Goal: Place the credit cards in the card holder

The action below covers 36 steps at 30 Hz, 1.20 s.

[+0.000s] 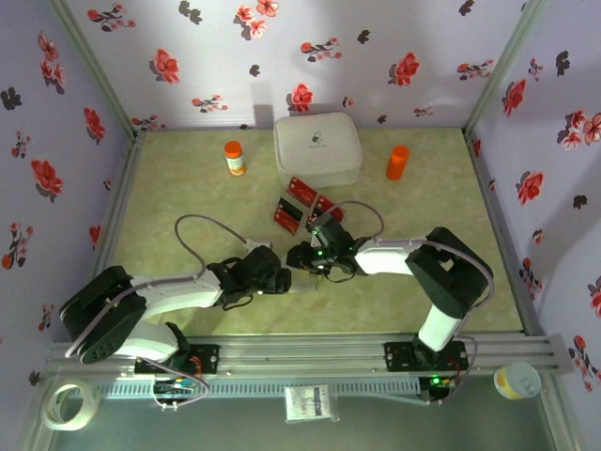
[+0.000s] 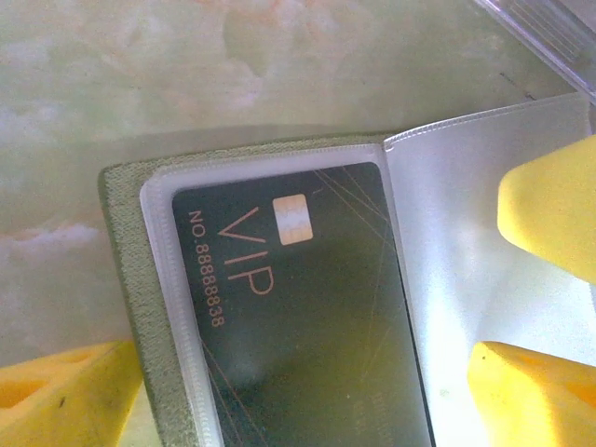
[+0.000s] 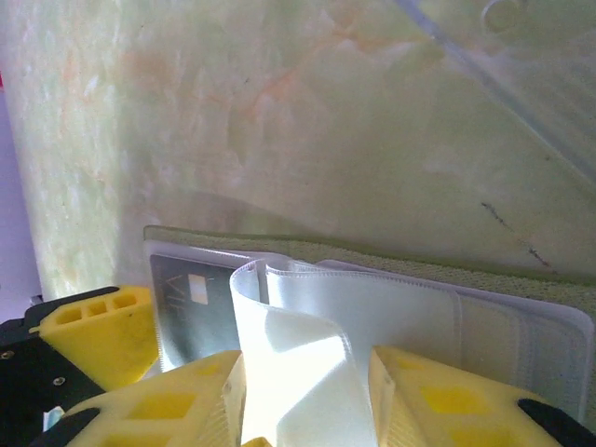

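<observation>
The card holder (image 2: 121,270) lies open on the table, olive-green outside with clear sleeves inside. A black VIP card (image 2: 298,307) sits in its left sleeve. My left gripper (image 2: 298,414) is open, its yellow fingers (image 2: 56,400) standing on either side of the holder. My right gripper (image 3: 298,410) is part open around a bowed clear sleeve (image 3: 307,317) of the card holder (image 3: 447,270). In the top view both grippers meet at mid-table, left gripper (image 1: 280,279) and right gripper (image 1: 307,260). Three red credit cards (image 1: 301,193) lie just beyond them.
A large white rounded case (image 1: 317,148) stands at the back centre. An orange-capped bottle (image 1: 234,157) is to its left and an orange cylinder (image 1: 397,162) to its right. A tape roll (image 1: 70,404) and a small cup (image 1: 517,381) sit on the near rail.
</observation>
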Available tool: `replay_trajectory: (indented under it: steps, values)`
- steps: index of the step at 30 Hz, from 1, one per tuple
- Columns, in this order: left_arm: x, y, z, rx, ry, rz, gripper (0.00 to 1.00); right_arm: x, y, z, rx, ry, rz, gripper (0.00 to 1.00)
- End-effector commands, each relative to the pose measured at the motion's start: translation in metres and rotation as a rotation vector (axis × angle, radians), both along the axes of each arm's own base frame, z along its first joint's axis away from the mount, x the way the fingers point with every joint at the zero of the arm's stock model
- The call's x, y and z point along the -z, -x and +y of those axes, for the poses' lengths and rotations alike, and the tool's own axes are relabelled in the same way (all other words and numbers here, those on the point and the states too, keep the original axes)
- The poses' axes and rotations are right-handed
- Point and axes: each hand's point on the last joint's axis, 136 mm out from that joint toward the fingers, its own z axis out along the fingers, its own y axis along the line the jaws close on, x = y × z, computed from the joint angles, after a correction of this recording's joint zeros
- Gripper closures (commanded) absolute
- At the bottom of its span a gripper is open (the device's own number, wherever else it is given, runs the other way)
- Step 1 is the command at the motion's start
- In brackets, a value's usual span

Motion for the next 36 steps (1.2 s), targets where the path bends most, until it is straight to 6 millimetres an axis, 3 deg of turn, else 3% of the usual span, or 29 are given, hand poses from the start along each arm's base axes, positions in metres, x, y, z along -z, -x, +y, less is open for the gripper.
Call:
replay_trajectory:
  steps: [1, 5, 8, 16, 23, 36]
  values:
    - [0.006, 0.008, 0.011, 0.002, -0.034, 0.018, 0.08, -0.017, 0.001, 0.005, 0.003, -0.07, -0.001, 0.64]
    - [-0.007, 0.006, 0.012, -0.001, -0.019, -0.009, 0.05, -0.026, 0.001, 0.007, 0.007, -0.094, -0.004, 0.63]
    - [-0.021, 0.003, 0.018, -0.019, 0.004, -0.041, 0.03, -0.032, 0.003, 0.008, 0.01, -0.108, -0.012, 0.56]
    - [-0.048, -0.005, 0.058, -0.137, 0.076, -0.085, 0.0, -0.044, 0.012, 0.021, -0.011, -0.105, -0.035, 0.41]
    - [-0.045, -0.004, 0.086, -0.209, 0.095, -0.068, 0.0, -0.041, 0.017, 0.046, -0.041, -0.102, -0.032, 0.34]
    - [-0.037, 0.002, 0.097, -0.232, 0.105, -0.054, 0.0, -0.025, 0.012, 0.067, -0.033, -0.099, -0.004, 0.33]
